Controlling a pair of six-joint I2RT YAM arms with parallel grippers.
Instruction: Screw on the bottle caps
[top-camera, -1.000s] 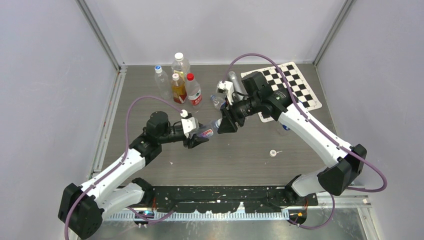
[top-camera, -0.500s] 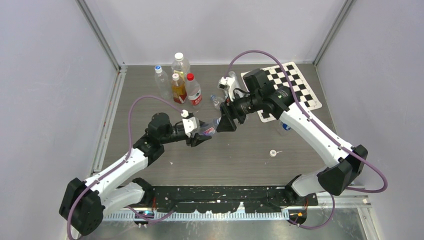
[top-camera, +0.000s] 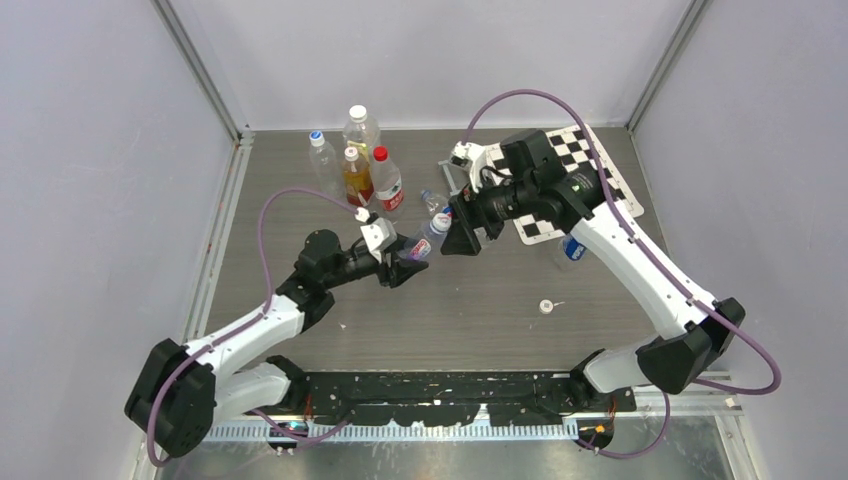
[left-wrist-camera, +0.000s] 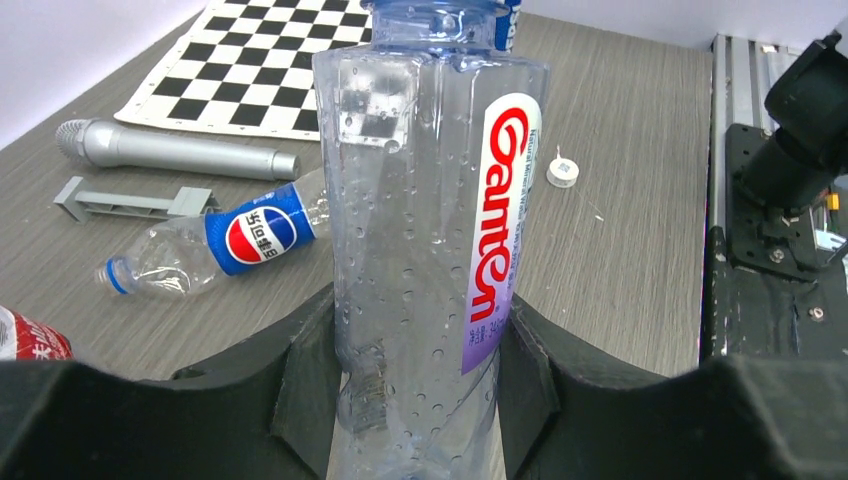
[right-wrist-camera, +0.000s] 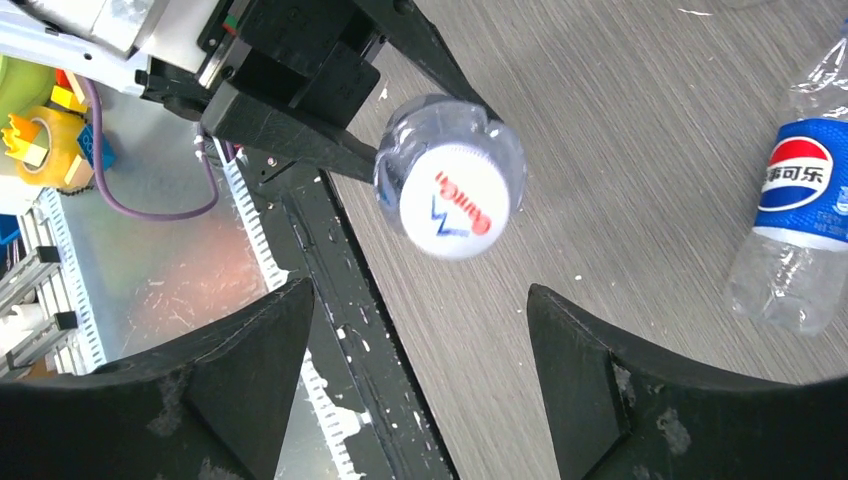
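Note:
My left gripper (top-camera: 400, 268) (left-wrist-camera: 415, 365) is shut on the lower body of a clear bottle (top-camera: 425, 240) (left-wrist-camera: 430, 220) with a Ganten label, held tilted above the table. A white printed cap (right-wrist-camera: 455, 202) sits on its neck. My right gripper (top-camera: 462, 235) (right-wrist-camera: 418, 300) faces that cap with its jaws open and wide apart, touching nothing. A Pepsi-labelled bottle (top-camera: 432, 203) (left-wrist-camera: 250, 232) (right-wrist-camera: 795, 200) lies on its side on the table. A loose white cap (top-camera: 546, 306) (left-wrist-camera: 563, 173) lies at the front right.
Several upright bottles stand at the back left, among them an amber one (top-camera: 357, 177) and a red-capped one (top-camera: 386, 182). Another blue-labelled bottle (top-camera: 570, 250) lies under the right arm. A checkerboard mat (top-camera: 590, 170), a grey cylinder (left-wrist-camera: 170, 150) and a grey bracket (left-wrist-camera: 130, 200) lie at the back right.
My right gripper has opened and drawn back from the cap. The left gripper has swung the bottle a little towards the back.

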